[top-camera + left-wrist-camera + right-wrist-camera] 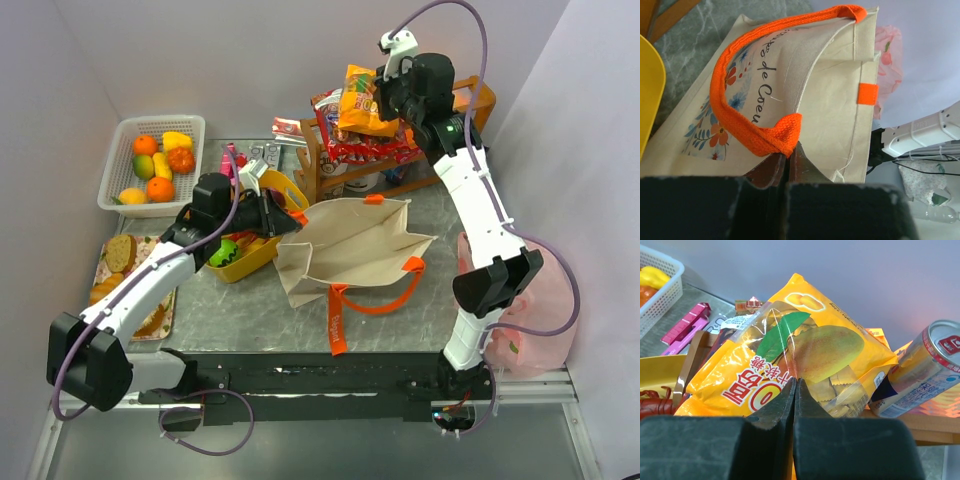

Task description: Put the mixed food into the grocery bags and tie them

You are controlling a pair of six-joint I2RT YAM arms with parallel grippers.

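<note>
My right gripper (383, 100) is shut on the orange crisp bag (360, 100), held above the wooden rack; the wrist view shows its jaws (796, 382) pinching the bag's film (810, 347). A slim silver-red can (925, 372) lies beside it. Red snack packets (365, 150) sit on the rack. My left gripper (275, 208) is shut on an orange handle (775, 140) of the cream floral tote (350, 245), which lies open on the table and also shows in the left wrist view (840, 115). The pink plastic bag (525, 310) sits at the right edge.
A white mesh basket (120, 150) of fruit stands back left. A yellow tub (250, 262) with a green item sits by my left gripper. A tray of bread (110, 265) is at left. Pink boxes (687, 322) and a red lobster (652, 400) lie near the rack (320, 165).
</note>
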